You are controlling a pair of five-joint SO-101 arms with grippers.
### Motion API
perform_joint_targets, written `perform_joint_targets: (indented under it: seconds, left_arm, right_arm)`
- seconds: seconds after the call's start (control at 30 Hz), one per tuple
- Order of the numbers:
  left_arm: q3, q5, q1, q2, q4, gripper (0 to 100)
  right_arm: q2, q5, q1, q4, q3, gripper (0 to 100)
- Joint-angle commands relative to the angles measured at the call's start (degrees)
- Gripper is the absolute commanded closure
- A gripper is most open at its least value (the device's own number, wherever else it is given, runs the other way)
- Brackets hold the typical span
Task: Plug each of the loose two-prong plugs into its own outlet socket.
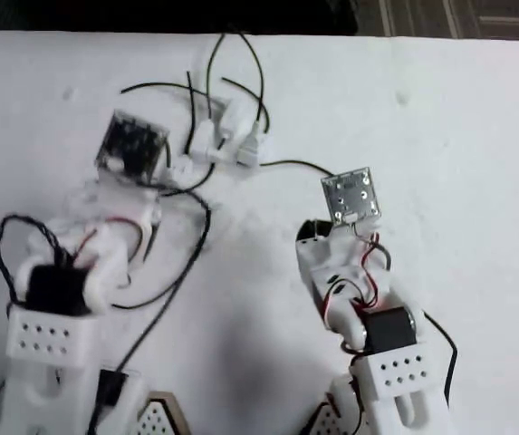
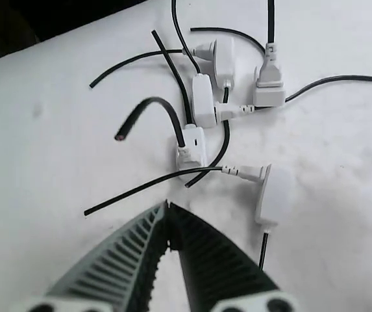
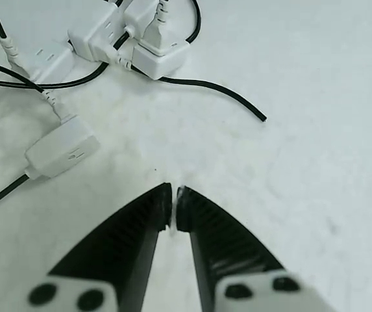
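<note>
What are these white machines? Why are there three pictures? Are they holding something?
They are two small robot arms, a left arm and a right arm, at a white table. The high view looks down on both. The other two pictures come from little cameras on the arms' wrists, so you see each pincer up close: the left gripper and the right gripper. Both are shut and hold nothing. On the table lies a bunch of white plugs with black cords.

High view looks down over table [image 1: 440, 136], wrist views close above it, all sharing plugs [image 1: 248, 145]
</note>
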Motion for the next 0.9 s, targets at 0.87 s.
perform_joint_targets:
  seconds: [0.87]
  left_arm:
    - [52.13, -4.84, -12.35, -47.16, -11.87, 97]
  right_arm:
    - [-34.51, -0.44, -2.42, 10.33, 25.49, 98.1]
